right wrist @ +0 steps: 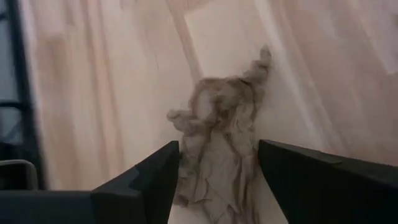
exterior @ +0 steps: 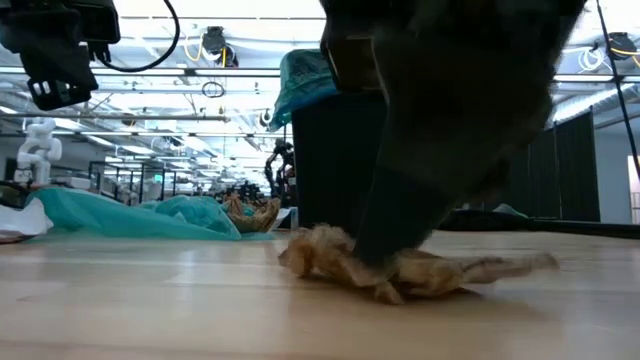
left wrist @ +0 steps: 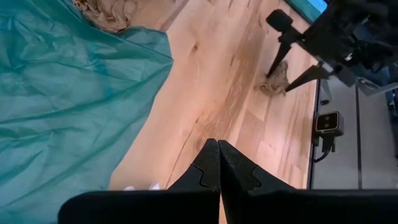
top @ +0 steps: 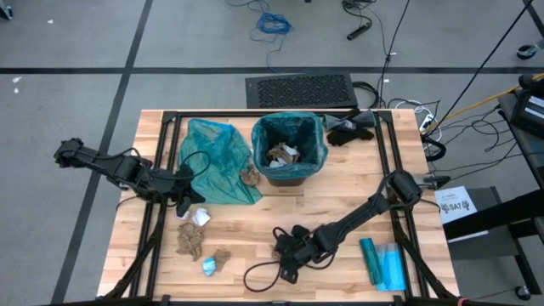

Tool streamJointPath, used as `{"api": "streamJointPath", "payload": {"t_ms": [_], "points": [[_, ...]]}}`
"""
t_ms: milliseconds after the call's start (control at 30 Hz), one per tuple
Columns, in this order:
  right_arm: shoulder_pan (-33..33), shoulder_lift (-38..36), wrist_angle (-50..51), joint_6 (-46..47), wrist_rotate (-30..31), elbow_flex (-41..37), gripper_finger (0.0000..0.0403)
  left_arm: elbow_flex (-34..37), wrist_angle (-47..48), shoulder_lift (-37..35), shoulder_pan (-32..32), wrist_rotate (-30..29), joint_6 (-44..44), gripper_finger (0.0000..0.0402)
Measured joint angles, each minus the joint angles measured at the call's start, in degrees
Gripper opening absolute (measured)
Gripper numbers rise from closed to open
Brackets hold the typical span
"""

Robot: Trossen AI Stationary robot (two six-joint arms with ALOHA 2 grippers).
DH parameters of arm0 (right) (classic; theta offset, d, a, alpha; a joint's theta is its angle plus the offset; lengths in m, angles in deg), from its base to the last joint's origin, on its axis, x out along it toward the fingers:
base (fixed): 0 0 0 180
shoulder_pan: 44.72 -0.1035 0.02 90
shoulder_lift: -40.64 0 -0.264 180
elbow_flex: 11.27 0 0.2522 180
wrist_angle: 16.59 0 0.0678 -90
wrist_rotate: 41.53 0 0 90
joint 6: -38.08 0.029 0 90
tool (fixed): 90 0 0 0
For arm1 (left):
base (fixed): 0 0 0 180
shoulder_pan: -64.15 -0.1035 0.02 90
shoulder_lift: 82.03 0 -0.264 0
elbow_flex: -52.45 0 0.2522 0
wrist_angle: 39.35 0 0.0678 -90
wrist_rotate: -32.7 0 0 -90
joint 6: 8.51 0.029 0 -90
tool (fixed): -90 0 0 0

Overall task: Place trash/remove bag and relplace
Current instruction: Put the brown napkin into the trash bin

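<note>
Low in the middle of the high view, the right gripper stands spread wide on either side of a crumpled brown paper wad lying on the wooden table, not yet clamped. At left, the left gripper is closed and empty beside the loose teal bag. The lined bin holds more wads.

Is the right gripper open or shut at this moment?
Open. The right gripper has its jaws spread wide, one on each side of a brown paper wad lying on the table.
</note>
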Motion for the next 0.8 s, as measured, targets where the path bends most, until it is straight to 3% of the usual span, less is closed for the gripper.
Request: {"api": "streamJointPath", "payload": {"t_ms": [167,333,367,533,800], "points": [[0.0,2.02,2.34,1.74,-5.04,0.39,0.0164,0.0,0.02,0.0,0.02,0.0,0.0,0.0],[-1.16,-0.07,6.83,6.16,-6.77,0.14,0.0026,0.0,0.02,0.0,0.02,0.0,0.04,0.0],[-1.22,-0.8,7.61,6.4,-7.79,0.07,0.0016,0.0,0.03,0.0,0.02,0.0,0.04,0.0],[-1.01,-6.55,15.87,7.65,-9.35,-0.32,0.0003,0.0,0.08,0.02,0.0,-0.01,0.08,0.0],[0.91,-19.79,28.08,11.55,-3.33,-0.17,0.0001,0.0,0.0,0.02,0.02,-0.11,0.11,0.0]]}}
